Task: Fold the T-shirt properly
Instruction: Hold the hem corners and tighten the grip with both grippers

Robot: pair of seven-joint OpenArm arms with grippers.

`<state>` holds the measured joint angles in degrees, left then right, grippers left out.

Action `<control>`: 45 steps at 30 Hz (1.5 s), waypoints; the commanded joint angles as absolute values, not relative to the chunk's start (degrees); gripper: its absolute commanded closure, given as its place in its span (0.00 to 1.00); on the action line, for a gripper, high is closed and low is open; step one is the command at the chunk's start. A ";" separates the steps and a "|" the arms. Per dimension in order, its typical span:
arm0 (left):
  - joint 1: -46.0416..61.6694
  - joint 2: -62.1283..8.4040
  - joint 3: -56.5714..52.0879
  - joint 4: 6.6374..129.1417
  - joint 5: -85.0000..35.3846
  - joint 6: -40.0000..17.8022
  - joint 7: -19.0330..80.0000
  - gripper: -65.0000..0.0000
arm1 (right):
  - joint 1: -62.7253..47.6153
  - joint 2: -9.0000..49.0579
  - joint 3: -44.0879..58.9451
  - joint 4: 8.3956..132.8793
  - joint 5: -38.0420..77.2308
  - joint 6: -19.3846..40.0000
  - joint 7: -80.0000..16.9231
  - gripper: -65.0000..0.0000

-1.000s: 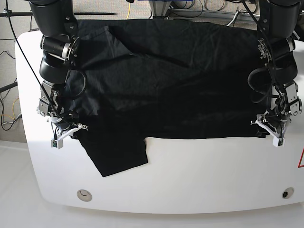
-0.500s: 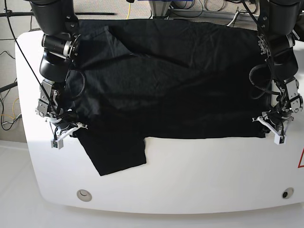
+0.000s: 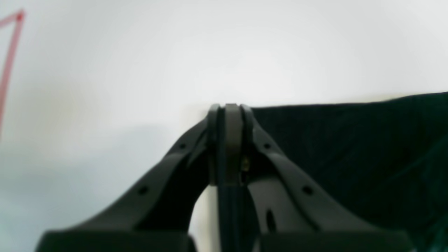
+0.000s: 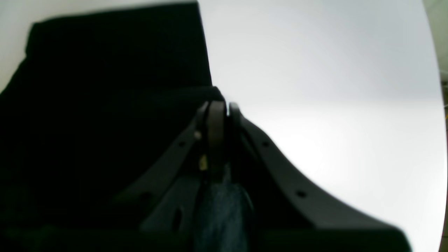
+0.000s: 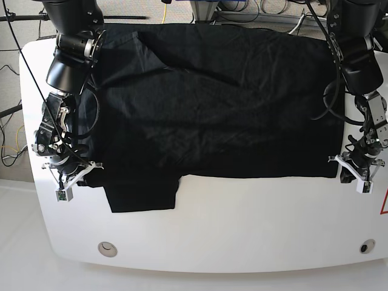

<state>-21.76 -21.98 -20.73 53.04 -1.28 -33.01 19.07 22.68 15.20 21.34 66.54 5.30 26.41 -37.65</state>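
Note:
The black T-shirt [image 5: 218,109] lies spread over most of the white table [image 5: 242,224], with one sleeve [image 5: 142,194] hanging toward the front left. In the base view my left gripper [image 5: 347,173] sits at the shirt's lower right corner. In its wrist view the left gripper [image 3: 227,110] is shut, with the T-shirt [image 3: 350,147] running off to the right from its tips. My right gripper [image 5: 77,180] is at the shirt's left edge. The right wrist view shows the right gripper [image 4: 220,106] shut with dark fabric of the T-shirt [image 4: 105,87] pinched between its fingers.
Bare white tabletop runs along the front edge, with a round hole [image 5: 108,247] at front left and another [image 5: 364,247] at front right. A red marking [image 5: 384,203] sits at the right edge. Cables [image 5: 242,9] lie behind the table.
My left gripper closed at the shirt's right corner. Both arms moved outward, and the shirt now lies flatter, with its front hem straighter and the sleeve shifted left.

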 commanded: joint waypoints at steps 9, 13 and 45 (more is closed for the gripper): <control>-23.48 -23.08 -21.03 55.24 -1.99 -33.05 18.09 0.97 | 25.27 15.49 21.98 74.74 5.84 25.30 -43.25 1.00; -22.56 -23.21 -21.55 56.60 -2.21 -33.21 18.78 0.97 | 25.31 15.43 22.28 74.90 5.64 25.29 -43.61 1.00; -15.90 -22.72 -24.64 64.50 -3.51 -34.51 21.97 0.49 | 21.63 14.79 22.70 75.11 4.77 25.84 -41.18 1.00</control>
<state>-13.96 -21.56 -24.45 64.31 -2.68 -34.89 23.11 19.92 13.98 22.76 74.08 4.62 25.93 -42.50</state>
